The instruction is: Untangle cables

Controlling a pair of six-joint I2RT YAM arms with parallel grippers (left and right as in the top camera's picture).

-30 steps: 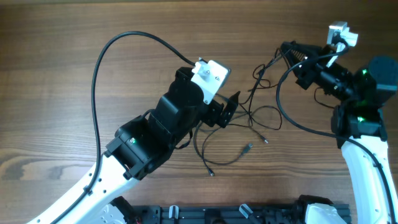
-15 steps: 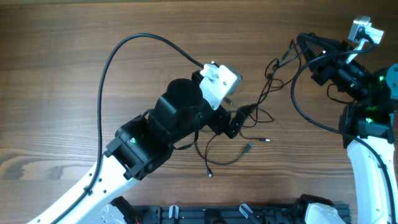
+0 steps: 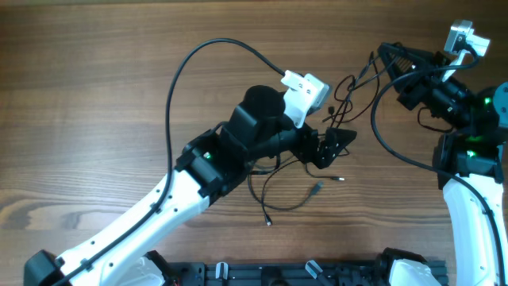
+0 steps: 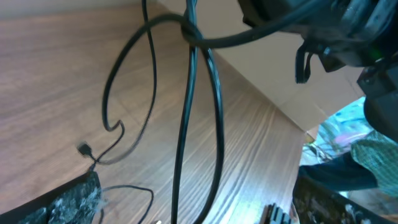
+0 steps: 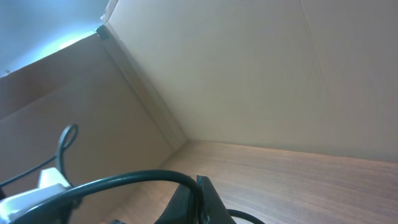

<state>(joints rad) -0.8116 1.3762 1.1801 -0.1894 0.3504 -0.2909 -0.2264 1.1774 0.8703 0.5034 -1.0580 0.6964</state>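
Left gripper (image 3: 333, 147), jaws apart and clamped on nothing, hung well above the wooden table (image 3: 95, 95), just beside the lower strands of the cables (image 3: 346, 84). Nearest the front edge, loose loops of cord lay flat on the wood, ending in small plug ends (image 3: 316, 188). Farther back, past the left gripper, the strands gathered into a small tangle and rose off the surface towards the far right. There the right gripper (image 3: 379, 57), fingers together, appeared to pinch one thin strand. The thicker black arm cable (image 3: 373, 119) curved beside the tangle.
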